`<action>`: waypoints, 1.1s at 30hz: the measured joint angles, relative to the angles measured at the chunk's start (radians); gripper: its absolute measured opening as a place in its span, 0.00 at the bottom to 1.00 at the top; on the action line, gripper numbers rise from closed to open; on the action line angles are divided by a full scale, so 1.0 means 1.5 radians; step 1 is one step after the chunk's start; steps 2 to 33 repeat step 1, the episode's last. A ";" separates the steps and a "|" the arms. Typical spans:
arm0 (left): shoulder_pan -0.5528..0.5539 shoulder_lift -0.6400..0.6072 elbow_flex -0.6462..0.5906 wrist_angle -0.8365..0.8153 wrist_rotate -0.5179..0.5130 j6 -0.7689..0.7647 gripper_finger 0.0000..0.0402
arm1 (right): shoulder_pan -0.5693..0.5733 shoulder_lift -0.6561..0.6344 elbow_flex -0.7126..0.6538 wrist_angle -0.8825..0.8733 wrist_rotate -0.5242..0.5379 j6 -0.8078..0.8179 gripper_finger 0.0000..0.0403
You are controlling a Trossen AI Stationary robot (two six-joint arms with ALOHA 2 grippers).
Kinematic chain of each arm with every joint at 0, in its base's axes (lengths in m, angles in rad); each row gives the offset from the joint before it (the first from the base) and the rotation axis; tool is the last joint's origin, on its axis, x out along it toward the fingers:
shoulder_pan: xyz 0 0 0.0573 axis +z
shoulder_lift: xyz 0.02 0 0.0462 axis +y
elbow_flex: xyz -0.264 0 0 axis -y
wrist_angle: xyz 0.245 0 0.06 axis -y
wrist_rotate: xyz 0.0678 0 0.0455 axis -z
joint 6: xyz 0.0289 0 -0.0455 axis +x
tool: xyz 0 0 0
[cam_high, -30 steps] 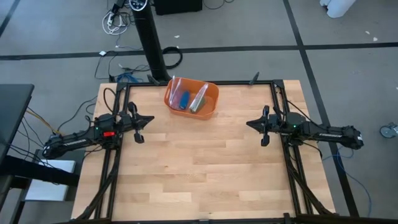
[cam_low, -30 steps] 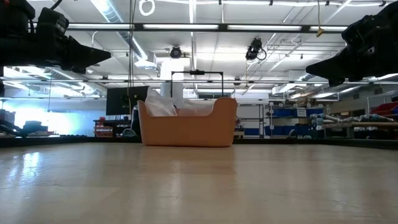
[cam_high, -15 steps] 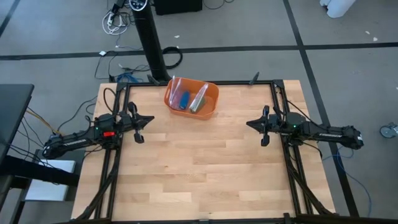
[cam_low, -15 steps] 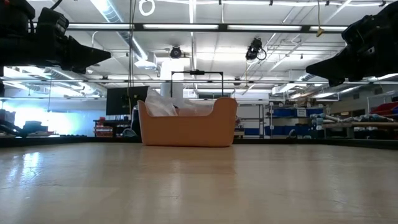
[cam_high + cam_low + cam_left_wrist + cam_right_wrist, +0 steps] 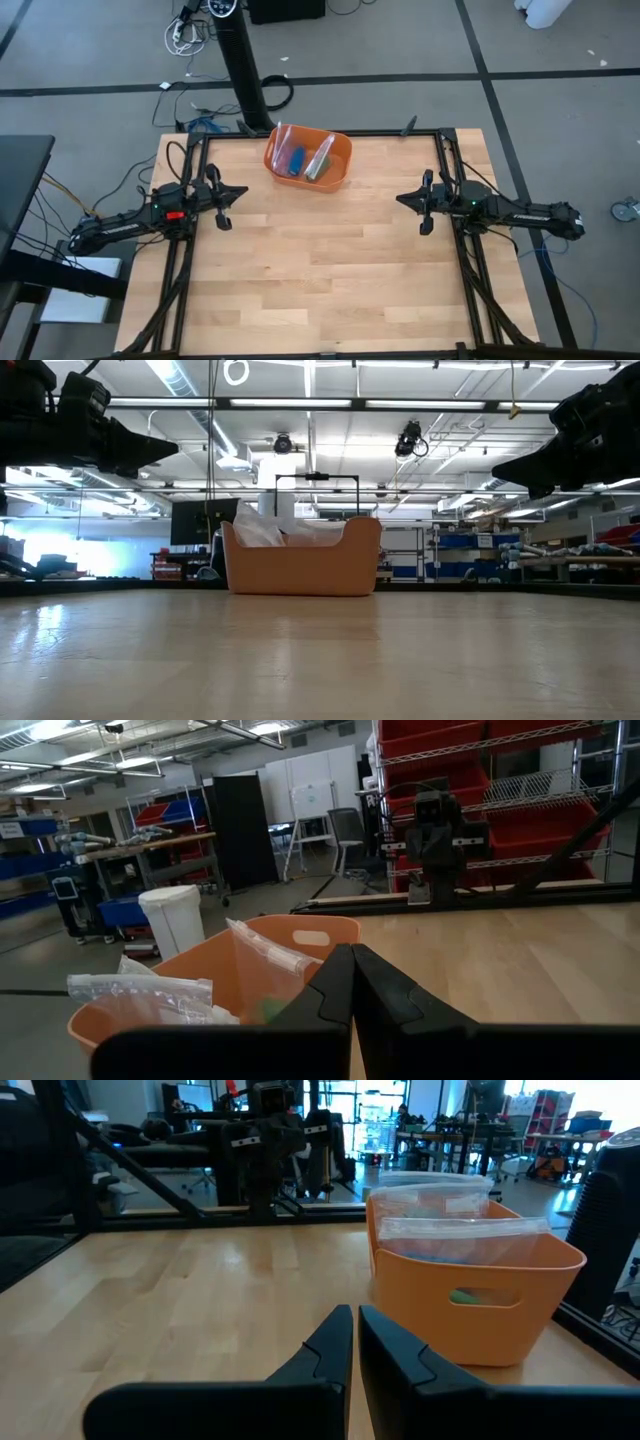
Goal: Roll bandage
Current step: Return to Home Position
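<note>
The bandage shows as a bit of bright green (image 5: 317, 170) inside an orange basket (image 5: 341, 150) at the table's far edge, among clear plastic bags; the green also shows in the left wrist view (image 5: 263, 1010) and through the basket's handle hole (image 5: 481, 1295). My left gripper (image 5: 243, 189) hovers shut above the table near its left edge and points toward the right. My right gripper (image 5: 399, 198) hovers shut near the right edge and points toward the left. Both are well clear of the basket and hold nothing.
The basket also holds a small blue item (image 5: 296, 160) and crinkled clear bags (image 5: 455, 1230). Bare wooden tabletop (image 5: 320, 260) lies between the two arms and toward the near edge. A dark frame (image 5: 440, 140) runs round the table's edges.
</note>
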 joint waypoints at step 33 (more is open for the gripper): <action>0.000 0.000 0.000 0.000 0.000 0.000 0.03 | 0.000 0.000 0.000 0.000 0.000 0.000 0.06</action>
